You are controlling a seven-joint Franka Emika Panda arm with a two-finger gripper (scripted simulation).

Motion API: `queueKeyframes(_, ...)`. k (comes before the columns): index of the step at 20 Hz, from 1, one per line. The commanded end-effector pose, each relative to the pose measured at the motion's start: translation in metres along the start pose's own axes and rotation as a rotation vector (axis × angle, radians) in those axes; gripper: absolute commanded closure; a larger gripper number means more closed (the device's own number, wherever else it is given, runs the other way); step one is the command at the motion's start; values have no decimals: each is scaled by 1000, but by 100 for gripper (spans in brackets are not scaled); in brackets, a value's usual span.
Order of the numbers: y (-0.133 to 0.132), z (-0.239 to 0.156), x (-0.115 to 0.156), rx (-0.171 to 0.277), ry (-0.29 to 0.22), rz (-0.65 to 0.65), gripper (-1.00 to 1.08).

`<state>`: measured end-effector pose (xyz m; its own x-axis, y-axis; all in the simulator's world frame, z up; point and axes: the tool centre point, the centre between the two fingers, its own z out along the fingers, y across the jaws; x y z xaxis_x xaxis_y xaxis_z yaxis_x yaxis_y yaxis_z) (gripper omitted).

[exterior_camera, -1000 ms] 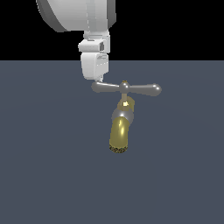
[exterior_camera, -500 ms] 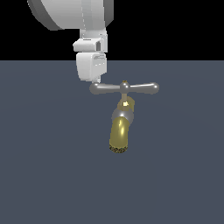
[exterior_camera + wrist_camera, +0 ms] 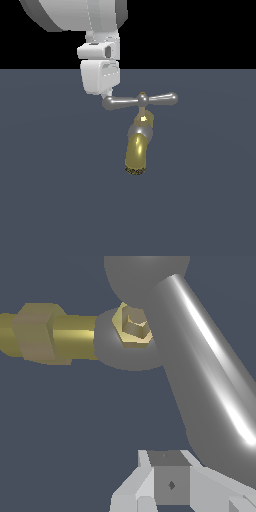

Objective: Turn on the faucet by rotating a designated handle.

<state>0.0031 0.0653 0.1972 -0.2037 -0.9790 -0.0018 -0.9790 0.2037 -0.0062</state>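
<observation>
**Arm drifts toward exterior view's left, handle tilts slightly**

Since the earlier frames the white arm head has slid toward the exterior view's left, about a second ago it sat more over the handle's end, now it sits further out past it. Handle (image 3: 140, 100) has turned a little: its end on the exterior view's right now rides slightly higher than the other end, earlier it looked close to level.

Faucet (image 3: 138, 145) sits mid-frame in the exterior view, on the flat dark grey-blue bench (image 3: 50, 200). Gold curved spout (image 3: 136, 152) points down toward the viewer, silver collar band (image 3: 140, 131) above it, dark speckled mouth (image 3: 134, 171) at the low end. Grey crossbar runs across the top, rounded bulb at each end, small gold knob (image 3: 143, 94) at centre.

Gripper (image 3: 106, 95) hangs just above and beside the bulb at the exterior view's left end of the handle; a thin white tip reaches down to the bulb, contact looks likely but can't confirm. Fingers: cannot tell whether open or closed, arm body hides them in the exterior view.

Wrist view: handle (image 3: 200, 371) fills the frame close up, shiny grey bar running diagonally, big bulb at one end. Gold hex knob (image 3: 134, 325) sits on a grey hub, gold faucet body (image 3: 50, 333) extends away from it. White and grey gripper part (image 3: 170, 483) shows at the frame edge just beside the bar, only a part of it, the gap between the fingers not visible.
</observation>
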Motion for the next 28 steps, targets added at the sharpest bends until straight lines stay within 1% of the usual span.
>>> queueKeyframes(1, 10, 0, -1, -7, 1, -3, 108)
queueKeyframes(5, 20, 0, -2, -6, 2, -2, 108)
queueKeyframes(6, 20, 0, -2, -6, 2, -2, 108)
queueKeyframes(7, 14, 0, 3, 0, 6, 6, 108)
queueKeyframes(28, 57, 0, 31, -3, 3, 1, 108)
